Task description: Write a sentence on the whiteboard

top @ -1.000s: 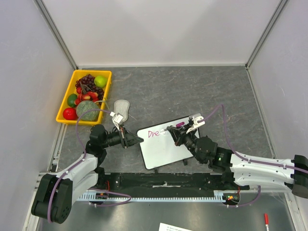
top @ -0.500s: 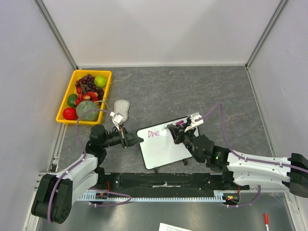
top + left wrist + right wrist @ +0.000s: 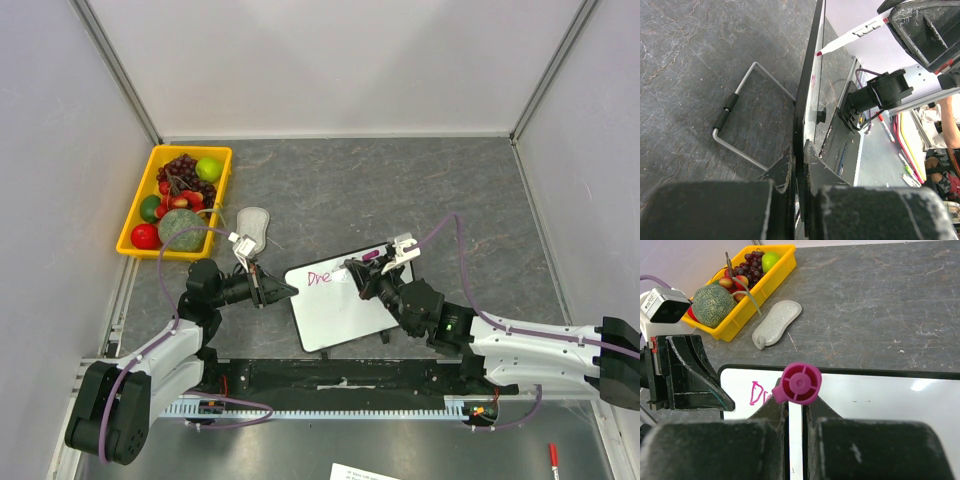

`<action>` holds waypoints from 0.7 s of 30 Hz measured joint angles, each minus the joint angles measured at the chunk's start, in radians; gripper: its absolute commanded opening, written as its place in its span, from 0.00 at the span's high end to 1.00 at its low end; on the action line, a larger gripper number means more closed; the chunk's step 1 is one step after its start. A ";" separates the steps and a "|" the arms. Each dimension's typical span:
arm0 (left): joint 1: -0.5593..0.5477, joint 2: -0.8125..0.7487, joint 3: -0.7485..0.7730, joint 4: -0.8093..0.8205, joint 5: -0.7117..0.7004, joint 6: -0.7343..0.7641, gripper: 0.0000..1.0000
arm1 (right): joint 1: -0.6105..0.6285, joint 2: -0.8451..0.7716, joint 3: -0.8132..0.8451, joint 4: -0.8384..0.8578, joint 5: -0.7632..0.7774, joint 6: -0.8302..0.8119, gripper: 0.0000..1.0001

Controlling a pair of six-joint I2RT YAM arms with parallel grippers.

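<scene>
Magenta-pink strokes, thin and a little uneven, make the start of the sentence [image 3: 320, 278]. Only "Dre" shows, at the end of the whiteboard [image 3: 335, 322] nearest the left hand [image 3: 292, 291]. That hand is narrowed right down on the board's thin black frame, with the rim pinched between its fingers. Behind the glossy white panel a bent wire stand [image 3: 735, 102] with dark rubber sleeves rests on the desk [image 3: 420, 190], a rough, slate-grey mottled surface.

The right hand [image 3: 360, 276] is clamped on a pink marker [image 3: 368, 259] with a white barrel and a round magenta end cap. The tip sits just ahead of its fingers, at the board's face. I cannot tell whether it is actually touching.

Most of the sentence is unwritten, so the main risks lie in the long run of strokes ahead:
- The frame is slim and smooth, so pen pressure could swing the board in that one-sided pinch.
- The round barrel may twist between the flat fingers and break the line.
- The right forearm, which crosses the board's near corner, might smear wet ink on the slick surface.
</scene>
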 measured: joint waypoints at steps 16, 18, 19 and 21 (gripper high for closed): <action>0.000 0.000 0.000 -0.002 -0.001 0.000 0.98 | 0.000 -0.035 -0.046 -0.023 -0.049 0.055 1.00; 0.000 0.000 0.000 -0.002 -0.001 0.000 0.98 | 0.000 -0.045 -0.050 -0.029 -0.047 0.056 1.00; 0.000 0.000 0.000 -0.002 -0.001 0.000 0.98 | 0.000 -0.049 -0.051 -0.031 -0.045 0.056 1.00; 0.000 0.000 0.000 -0.002 -0.001 0.000 0.98 | 0.000 -0.055 -0.051 -0.035 -0.039 0.055 1.00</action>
